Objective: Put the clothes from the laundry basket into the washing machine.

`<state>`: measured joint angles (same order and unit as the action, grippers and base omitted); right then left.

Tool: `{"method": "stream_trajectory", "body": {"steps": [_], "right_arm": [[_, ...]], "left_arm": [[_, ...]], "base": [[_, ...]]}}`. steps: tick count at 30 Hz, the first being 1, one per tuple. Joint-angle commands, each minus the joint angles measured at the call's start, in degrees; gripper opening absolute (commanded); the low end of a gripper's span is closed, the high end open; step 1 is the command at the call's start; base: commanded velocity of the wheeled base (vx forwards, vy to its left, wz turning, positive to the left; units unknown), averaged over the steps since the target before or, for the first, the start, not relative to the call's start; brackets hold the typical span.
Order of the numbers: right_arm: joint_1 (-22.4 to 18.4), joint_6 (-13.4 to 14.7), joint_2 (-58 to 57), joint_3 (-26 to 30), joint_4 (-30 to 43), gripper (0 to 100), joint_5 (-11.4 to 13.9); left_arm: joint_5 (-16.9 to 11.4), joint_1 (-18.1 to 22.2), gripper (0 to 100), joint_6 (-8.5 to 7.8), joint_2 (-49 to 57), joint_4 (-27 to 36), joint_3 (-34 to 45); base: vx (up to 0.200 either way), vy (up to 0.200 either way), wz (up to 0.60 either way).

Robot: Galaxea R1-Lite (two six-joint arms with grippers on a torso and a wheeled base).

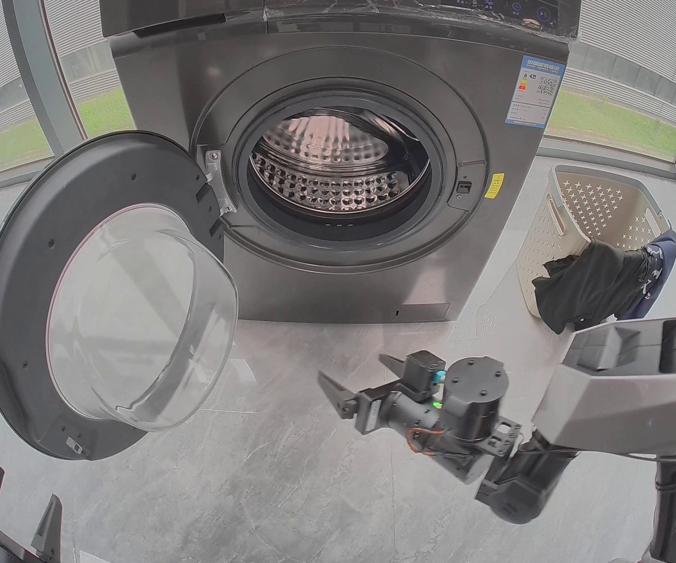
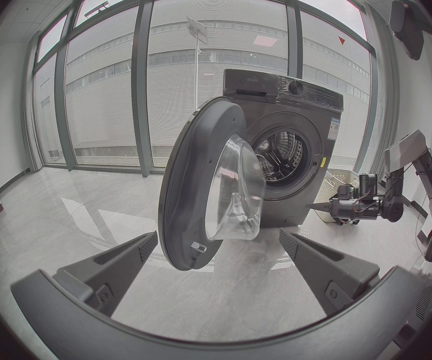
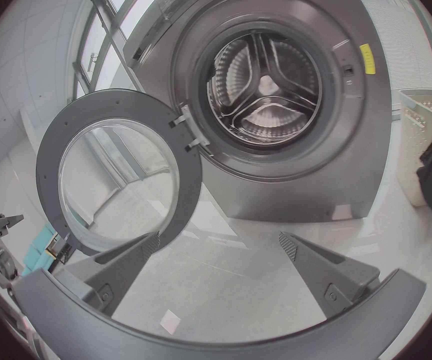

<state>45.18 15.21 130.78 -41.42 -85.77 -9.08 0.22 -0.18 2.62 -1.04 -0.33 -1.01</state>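
Before the robot, on the grey tiled floor [image 1: 275, 471], you have the washing machine [image 1: 400, 283] standing with its round door [image 1: 17, 306] swung wide open to the robot's left, hung on the hinge at the left edge of the opening. The door's clear bowl-shaped glass [image 1: 143, 314] bulges toward the robot. The drum [image 1: 338, 166] is exposed, and its perforated steel wall and ribs are in plain view.

The laundry basket [image 1: 580, 205], cream with a star-punched wall, stands upright on the floor just beside the machine, on the robot's right. A black garment [image 1: 588, 283] is draped over the basket's near rim and hangs down its outer wall. A dark blue garment [image 1: 662, 263] hangs over the rim next to it, touching the black one on its right side.

Your right gripper [image 1: 354, 371] is held low above the floor in front of the machine, below the opening and pointing to the robot's left, well apart from the basket. Its claw is spread and grips nothing.

Your left gripper [image 1: 19, 502] sits low at the robot's near left, below the open door. Its claw is likewise spread and grips nothing. Both garments are at the basket, untouched by either gripper.
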Motion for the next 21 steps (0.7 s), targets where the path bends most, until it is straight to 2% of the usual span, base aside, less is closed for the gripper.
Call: {"method": "stream_trajectory", "body": {"steps": [1,2,3,6,11,12,14,16,17,18,19,20,21], "right_arm": [[-8.2,-1.4,-20.8,19.8,-2.8,100,0.8],[-8.2,-1.4,-20.8,19.8,-2.8,100,0.8],[-11.0,-2.0,-27.1,23.8,-2.8,100,1.4],[-15.6,-3.2,-35.9,29.9,-2.7,100,2.5],[-25.8,-6.2,-47.8,41.4,-1.9,100,7.8],[-26.1,-6.2,-48.1,41.4,-1.9,100,7.9],[-29.7,-6.6,-55.5,41.4,4.8,100,8.2],[-31.2,-7.0,-60.6,41.4,10.1,100,8.5],[-32.2,-7.3,-68.0,41.4,21.2,100,8.5],[-32.2,-8.3,-71.1,41.4,25.9,100,8.5],[-32.1,-8.8,-72.4,41.4,27.8,100,8.5],[-32.0,-12.5,-80.9,41.4,38.8,100,8.6],[-32.2,-13.8,-85.6,41.2,44.6,100,8.5]], "left_arm": [[0.0,0.0,100,0.02,1.0,0.0,1.0],[0.0,0.0,100,0.02,1.0,0.0,1.0],[0.0,0.0,100,0.02,1.0,0.0,1.0],[0.0,0.0,100,0.02,1.0,0.0,1.0],[0.0,0.0,100,0.02,1.0,0.0,1.0],[0.0,-0.1,100,0.02,1.0,0.0,1.0],[0.0,0.0,100,0.02,1.0,0.0,1.0],[0.0,0.0,100,0.02,1.0,0.0,1.0],[0.0,-0.1,100,0.02,1.0,0.0,1.0],[0.0,0.0,100,0.02,1.0,0.0,1.0],[0.0,0.0,100,0.02,1.0,0.0,1.0],[0.0,-0.1,100,0.02,1.0,0.0,1.0],[0.0,-0.1,100,0.02,1.0,0.0,1.0]], "base": [[0.0,0.0,0.0],[0.0,0.0,0.0],[0.0,0.0,0.0],[0.0,0.0,0.0],[0.0,0.0,0.0],[0.0,0.0,0.0],[0.0,0.0,0.0],[0.0,0.0,0.0],[0.0,0.0,0.0],[0.0,0.0,0.0],[0.0,0.0,0.0],[0.0,0.0,0.0],[0.0,0.0,0.0]]}}
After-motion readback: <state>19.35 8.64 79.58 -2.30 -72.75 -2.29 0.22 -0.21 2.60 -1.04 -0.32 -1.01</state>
